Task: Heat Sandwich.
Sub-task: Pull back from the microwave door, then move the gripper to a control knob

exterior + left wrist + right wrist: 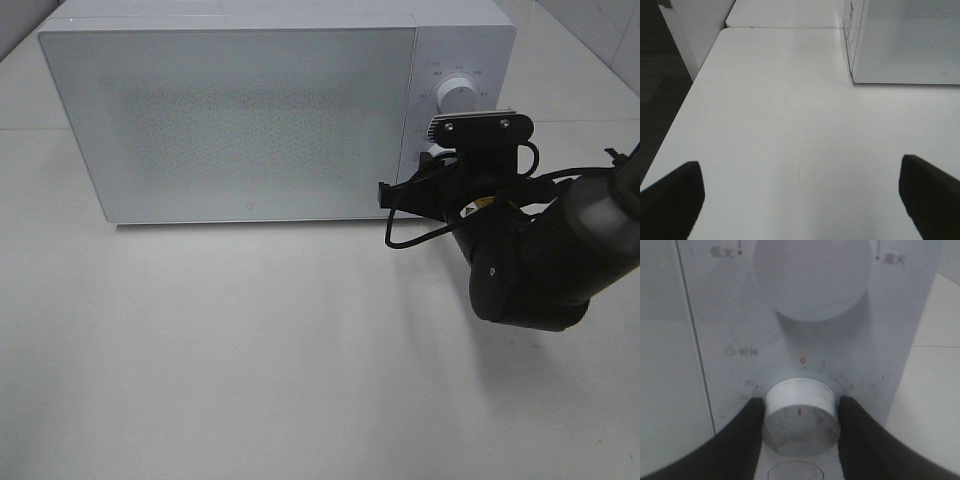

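Note:
The white microwave [250, 120] stands at the back of the table with its door closed. The sandwich is hidden from every view. In the right wrist view my right gripper [800, 412] has its two black fingers [747, 435] pressed against both sides of the lower timer knob [800, 422]. The knob's red mark points up toward the 0. In the high view the right arm [530, 260] reaches to the microwave's control panel [455, 120]. My left gripper [800, 200] is open over bare table, with nothing between its fingers [675, 200].
A larger round power knob [812, 280] sits above the timer knob, also visible in the high view [458, 92]. The microwave's left front corner [855, 75] shows in the left wrist view. The white table's left edge [685, 110] drops to a dark floor.

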